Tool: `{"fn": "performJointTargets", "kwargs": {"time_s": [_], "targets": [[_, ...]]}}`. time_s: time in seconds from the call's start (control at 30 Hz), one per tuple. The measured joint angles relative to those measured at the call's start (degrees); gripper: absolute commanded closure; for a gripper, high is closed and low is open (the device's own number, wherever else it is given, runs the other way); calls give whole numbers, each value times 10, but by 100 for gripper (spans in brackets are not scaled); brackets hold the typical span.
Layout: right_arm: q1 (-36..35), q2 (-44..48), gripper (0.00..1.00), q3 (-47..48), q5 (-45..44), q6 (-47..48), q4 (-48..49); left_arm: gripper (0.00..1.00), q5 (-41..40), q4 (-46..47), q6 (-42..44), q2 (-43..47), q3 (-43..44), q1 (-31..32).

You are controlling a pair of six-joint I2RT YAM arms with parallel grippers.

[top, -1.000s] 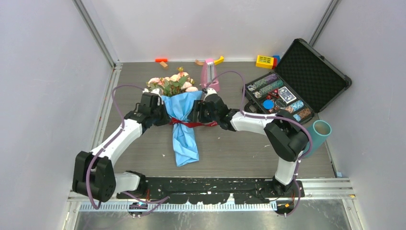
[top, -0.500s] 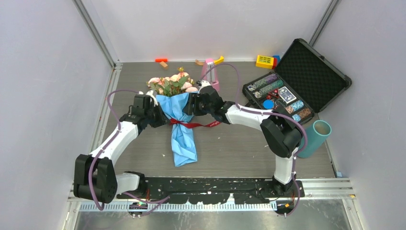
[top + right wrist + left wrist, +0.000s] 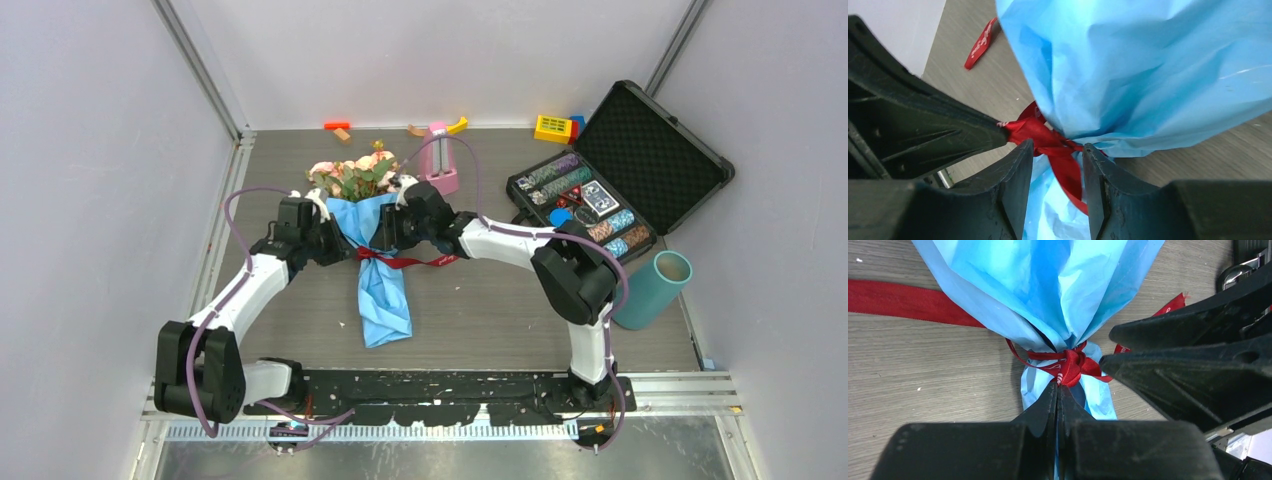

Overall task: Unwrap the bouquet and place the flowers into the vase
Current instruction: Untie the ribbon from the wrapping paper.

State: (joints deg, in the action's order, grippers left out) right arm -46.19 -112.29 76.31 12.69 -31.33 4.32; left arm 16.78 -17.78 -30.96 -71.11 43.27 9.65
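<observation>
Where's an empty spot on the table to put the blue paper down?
The biggest bare patch of table lies between the bouquet and the vase, in front of the open case. Crowded: the back edge with toys, and around the flowers, where the left gripper and right gripper meet.

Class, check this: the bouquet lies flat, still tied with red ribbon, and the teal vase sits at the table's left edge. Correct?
No. The vase sits at the right edge, as the top view shows. The bouquet does lie flat, still tied with red ribbon.
</observation>
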Motion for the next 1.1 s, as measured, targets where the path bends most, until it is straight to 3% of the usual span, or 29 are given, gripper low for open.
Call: {"fn": "performJointTargets", "kwargs": {"time_s": [0.3,1.1], "targets": [[-11,-4,64,0,26,8,12,100,10,4,2,0,0,-3],[-11,-21,62,-18,52,21,27,100,8,3,1,0,0,-4]]}}
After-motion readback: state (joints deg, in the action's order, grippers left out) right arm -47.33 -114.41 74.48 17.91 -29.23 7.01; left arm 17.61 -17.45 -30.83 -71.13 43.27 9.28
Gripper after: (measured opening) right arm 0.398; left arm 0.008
